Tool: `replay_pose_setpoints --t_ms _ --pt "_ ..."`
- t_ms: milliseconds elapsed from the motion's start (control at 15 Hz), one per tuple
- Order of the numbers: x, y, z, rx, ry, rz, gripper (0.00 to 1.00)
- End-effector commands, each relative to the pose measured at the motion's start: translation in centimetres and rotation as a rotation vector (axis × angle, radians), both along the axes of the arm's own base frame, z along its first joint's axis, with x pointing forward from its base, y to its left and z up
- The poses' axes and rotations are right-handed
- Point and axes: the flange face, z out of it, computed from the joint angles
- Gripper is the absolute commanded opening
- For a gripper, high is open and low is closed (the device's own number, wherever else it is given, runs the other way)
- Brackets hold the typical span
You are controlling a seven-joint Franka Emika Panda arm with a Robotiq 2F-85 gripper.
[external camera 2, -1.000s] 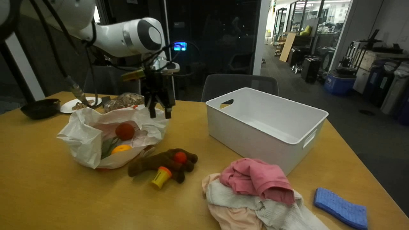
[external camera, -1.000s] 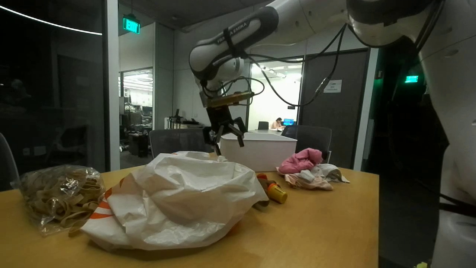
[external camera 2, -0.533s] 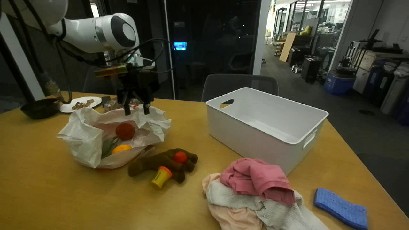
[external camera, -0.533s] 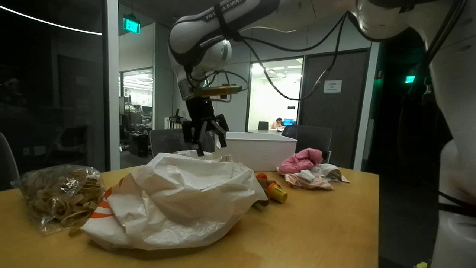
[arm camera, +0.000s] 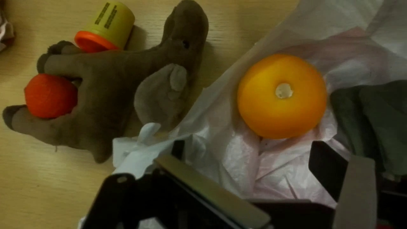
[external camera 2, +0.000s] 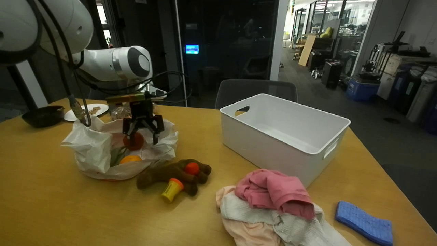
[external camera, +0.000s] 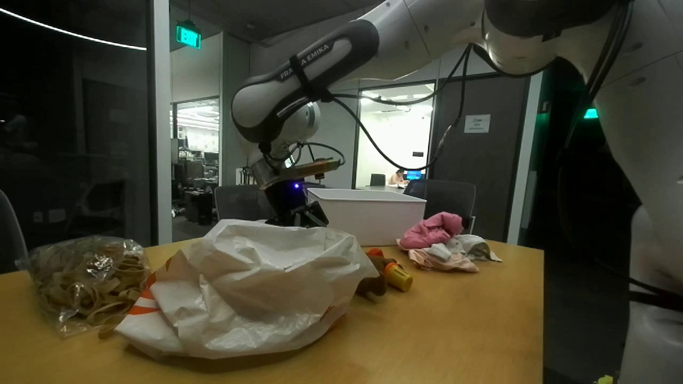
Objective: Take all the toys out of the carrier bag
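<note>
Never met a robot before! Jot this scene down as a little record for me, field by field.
Container: white plastic bag, mouth open
Inside: large red ball, round orange toy, unclear dark green thing
Outside: brown stuffed animal, small red ball, yellow tub
Jaws: open, empty, at the bag's mouth
Nearby: white bin, pile of cloths, black pan

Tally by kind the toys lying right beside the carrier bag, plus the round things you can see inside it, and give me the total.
Plush animal: 1
Yellow tub: 1
Round things: 3 (red ball outside; reddish ball and orange one inside)
Total: 5
</note>
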Motion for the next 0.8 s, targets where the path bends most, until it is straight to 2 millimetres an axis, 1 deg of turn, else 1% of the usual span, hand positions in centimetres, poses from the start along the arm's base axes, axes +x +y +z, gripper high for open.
replay_pose_setpoints --t_ms 0,200,267,400,533,733 --pt "-1.4 3.5 1.9 0.024 0.053 0.071 1.00" --pt "-2.1 5.0 2.1 -0.001 0.095 0.081 1.00" --pt "-2.1 5.4 2.3 -0.022 0.053 0.089 1.00" --pt "-2.3 5.7 2.2 -0.022 0.080 0.101 1.00" --pt "-1.9 5.4 1.3 -0.005 0.114 0.133 1.00" --pt "-0.9 4.9 -1.0 -0.013 0.158 0.151 1.00"
